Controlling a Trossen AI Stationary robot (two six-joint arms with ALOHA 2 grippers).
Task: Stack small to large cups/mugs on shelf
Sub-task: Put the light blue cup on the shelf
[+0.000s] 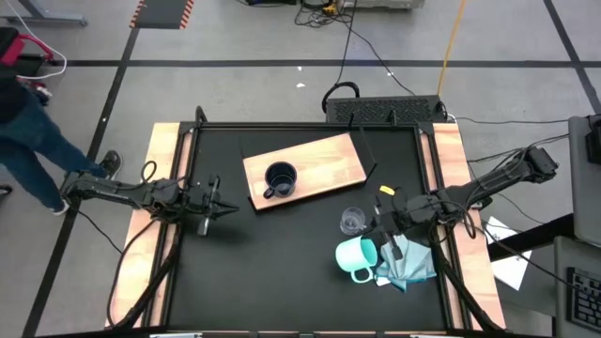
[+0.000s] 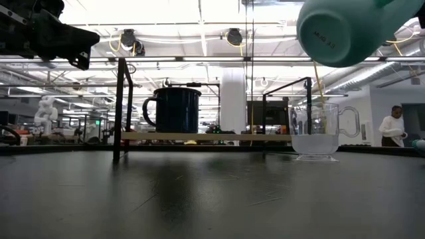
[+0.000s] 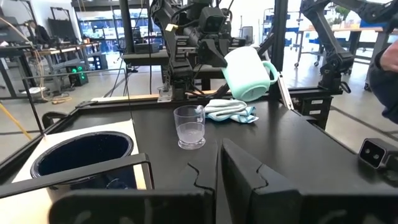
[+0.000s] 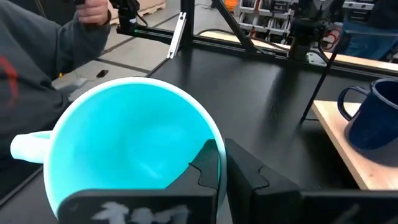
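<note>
The turquoise mug (image 1: 355, 255) hangs in the air near the table's right near corner, held by my right gripper (image 4: 217, 158). The low view shows its base (image 2: 330, 34) turned toward the camera, well above the table. The black mug (image 1: 280, 178) stands upright on the wooden shelf (image 1: 329, 160). The small clear glass cup (image 1: 351, 222) stands on the black tabletop, between the shelf and the turquoise mug. My left gripper (image 1: 228, 208) waits shut over the table's left side, holding nothing. My right gripper holds the turquoise mug by its rim wall (image 4: 211, 134), on the side opposite the handle (image 4: 25, 146). One finger (image 4: 205, 171) is inside the mug and the other (image 4: 255, 180) outside. The fingers come from the table's right. The mug is lifted clear and tilted on its side.
A light-blue cloth (image 1: 410, 268) lies crumpled on the table to the right of the turquoise mug. A black frame post (image 2: 119, 109) stands on the table. A person (image 1: 28, 141) stands beyond the table's left edge. Bare black tabletop spans the middle and near side.
</note>
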